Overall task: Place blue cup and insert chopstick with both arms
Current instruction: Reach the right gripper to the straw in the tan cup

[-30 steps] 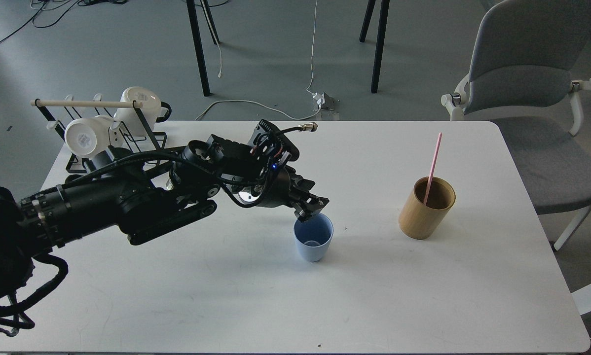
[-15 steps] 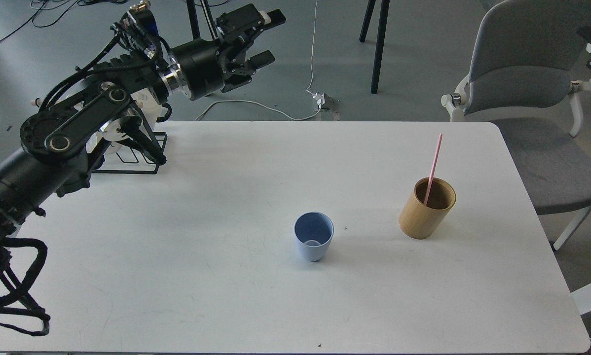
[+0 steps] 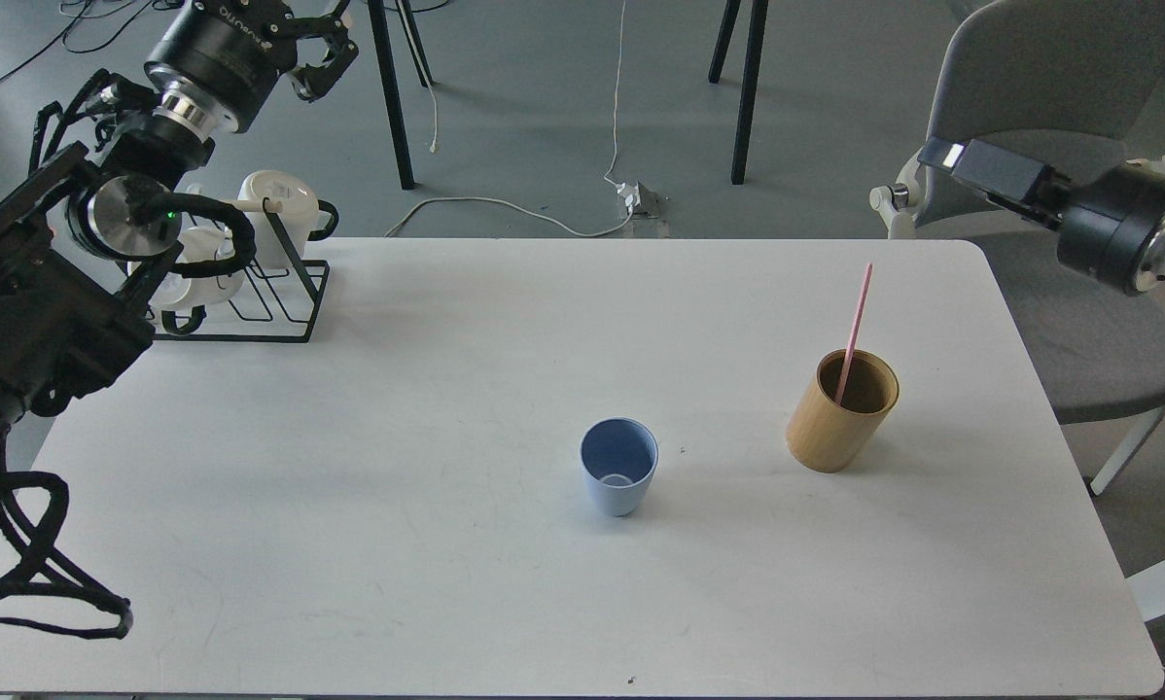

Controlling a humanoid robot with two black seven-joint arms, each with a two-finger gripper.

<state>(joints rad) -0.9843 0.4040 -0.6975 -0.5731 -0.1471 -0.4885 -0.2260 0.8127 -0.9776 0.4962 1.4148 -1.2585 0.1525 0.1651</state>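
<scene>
The blue cup (image 3: 618,478) stands upright and alone on the white table (image 3: 446,583), front of centre. The pink chopstick (image 3: 854,326) leans inside the tan bamboo cylinder (image 3: 830,428), to the cup's right. My left gripper (image 3: 333,47) is raised at the top left, far from the cup, fingers spread and empty. My right gripper (image 3: 944,156) comes in from the right edge, above and behind the cylinder, in front of the chair. It appears as one dark block, so its fingers cannot be told apart.
A black wire rack (image 3: 281,301) with white mugs (image 3: 276,209) stands at the table's back left, under my left arm. A grey chair (image 3: 1040,117) stands beyond the right edge. Black stand legs (image 3: 391,107) and cables lie on the floor behind.
My left gripper let go of the blue cup and swung up and back to the far left. The cup stayed put. My right arm has come into view from the right.
</scene>
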